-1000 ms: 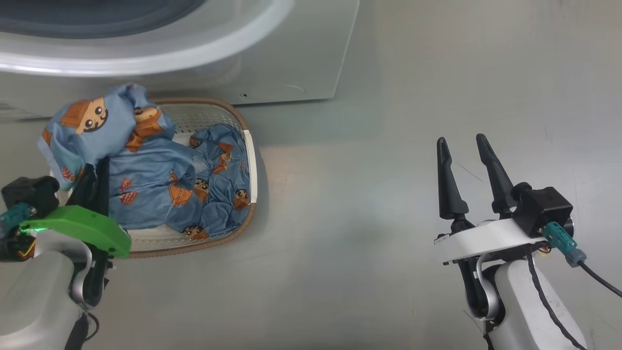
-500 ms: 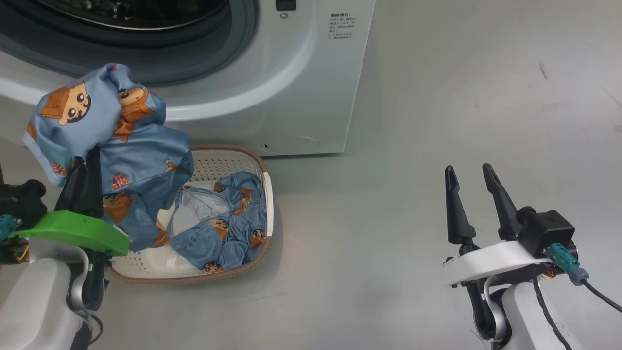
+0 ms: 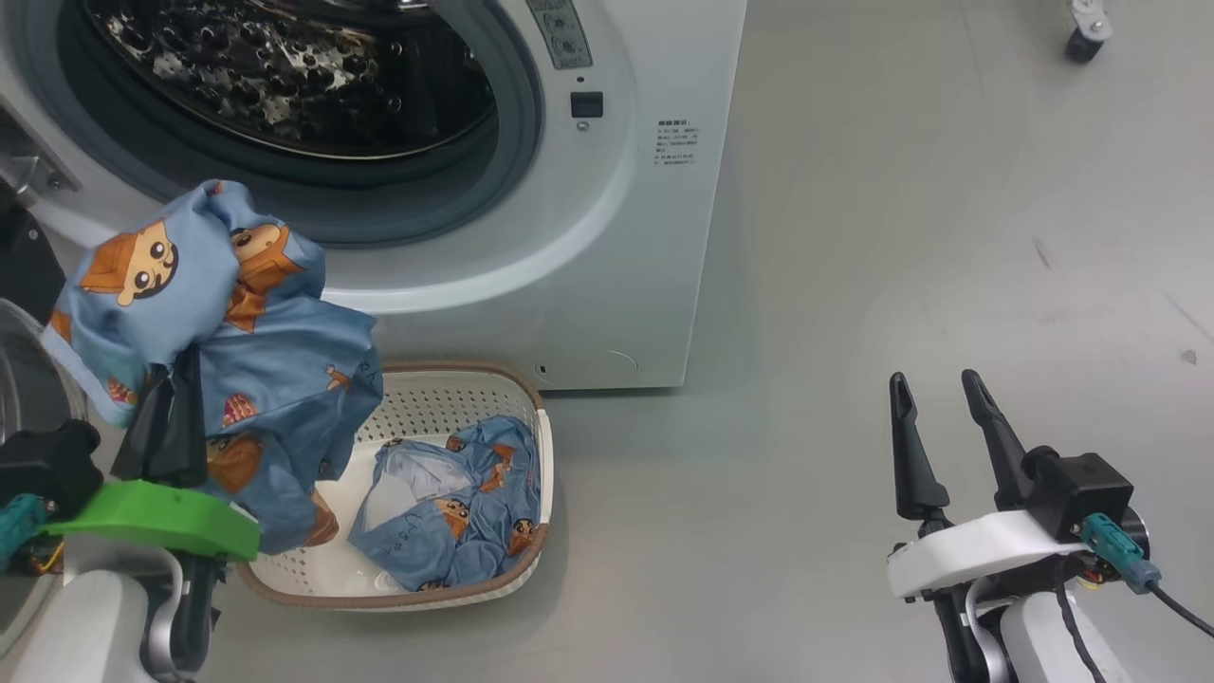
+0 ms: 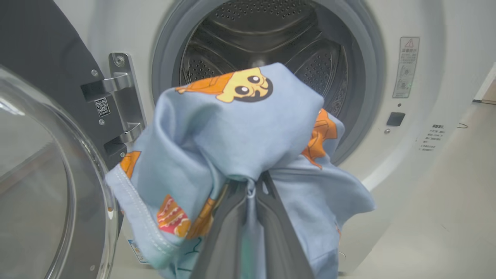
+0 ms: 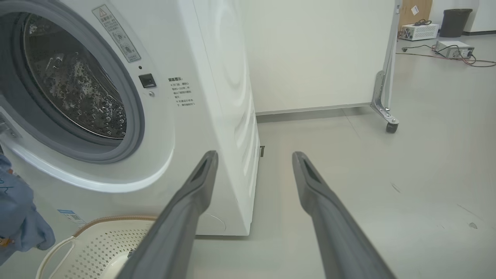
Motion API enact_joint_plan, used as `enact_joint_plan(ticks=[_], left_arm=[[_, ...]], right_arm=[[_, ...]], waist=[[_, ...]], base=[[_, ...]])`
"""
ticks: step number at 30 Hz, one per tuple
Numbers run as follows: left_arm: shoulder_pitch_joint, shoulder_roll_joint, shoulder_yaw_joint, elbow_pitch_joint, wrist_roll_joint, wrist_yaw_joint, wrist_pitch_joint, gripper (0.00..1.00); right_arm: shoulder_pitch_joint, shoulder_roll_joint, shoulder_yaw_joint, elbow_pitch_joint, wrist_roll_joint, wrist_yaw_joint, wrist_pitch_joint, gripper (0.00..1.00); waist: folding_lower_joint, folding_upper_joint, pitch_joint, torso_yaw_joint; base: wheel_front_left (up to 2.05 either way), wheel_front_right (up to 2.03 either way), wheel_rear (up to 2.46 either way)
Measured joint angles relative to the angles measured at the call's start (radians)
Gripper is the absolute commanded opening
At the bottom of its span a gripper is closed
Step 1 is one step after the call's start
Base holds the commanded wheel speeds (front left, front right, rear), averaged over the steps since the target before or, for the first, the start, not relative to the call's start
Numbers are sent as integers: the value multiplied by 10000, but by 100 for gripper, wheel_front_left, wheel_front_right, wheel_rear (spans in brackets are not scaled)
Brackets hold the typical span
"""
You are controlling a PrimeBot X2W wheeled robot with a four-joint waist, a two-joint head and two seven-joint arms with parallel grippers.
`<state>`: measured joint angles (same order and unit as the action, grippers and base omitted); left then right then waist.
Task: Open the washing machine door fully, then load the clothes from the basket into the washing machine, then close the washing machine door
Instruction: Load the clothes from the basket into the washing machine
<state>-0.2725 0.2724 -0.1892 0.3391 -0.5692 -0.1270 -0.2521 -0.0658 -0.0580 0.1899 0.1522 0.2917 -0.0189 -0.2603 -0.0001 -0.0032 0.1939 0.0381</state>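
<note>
The left gripper clamps its dark fingers on a light blue cartoon-printed garment, held up before the white front-loading washing machine, whose black-rimmed glass door hangs open. Another blue garment lies in the cream perforated basket below. The right gripper stands spread, empty.

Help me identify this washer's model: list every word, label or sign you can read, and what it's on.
No words are legible.
Warning sticker on the washing machine front: triangle sign; print too small.
Printed notice lower down: characters, too small.
QR sticker on the washing machine door by its hinge: code only.
Blue label at the lower front: blurred.
Scrawl on the clothes in the basket: illegible.
</note>
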Motion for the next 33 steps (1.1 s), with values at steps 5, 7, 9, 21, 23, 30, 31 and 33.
enact_joint_plan(ticks=[5,7,9,21,23,30,31,33], left_arm=[[552,-132,236,-297,270,42,0,0],[862,-134,314,-372,330,44,0,0],[1145,-140,368,-458,393,44,0,0],[1900,-412,686,-1011,568,54,0,0],[1963,-474,694,-1060,587,54,0,0],[2314,-648,934,-1327,612,54,0,0],[2326,-652,945,-1358,669,54,0,0],[2327,-656,976,-1450,779,54,0,0]], right_arm=[[254,-67,-98,-12,-123,-2,0,100],[348,-54,-92,-13,-127,0,0,100],[393,-36,-82,-19,-134,2,0,100],[805,-12,-186,-222,-138,2,0,100],[826,-12,-215,-261,-138,2,0,100],[969,8,-182,-370,-138,84,0,100],[970,8,-182,-399,-138,82,0,100],[973,12,-180,-435,-138,82,0,100]], waist=[[0,0,-480,49],[0,0,-661,49],[0,0,-828,32],[0,0,-1167,-273],[0,0,-1168,-289],[0,0,-1091,-347],[0,0,-1055,-356],[0,0,-970,-373]], base=[[0,0,0],[0,0,0],[0,0,0],[0,0,0],[0,0,0],[0,0,0],[0,0,0],[0,0,0]])
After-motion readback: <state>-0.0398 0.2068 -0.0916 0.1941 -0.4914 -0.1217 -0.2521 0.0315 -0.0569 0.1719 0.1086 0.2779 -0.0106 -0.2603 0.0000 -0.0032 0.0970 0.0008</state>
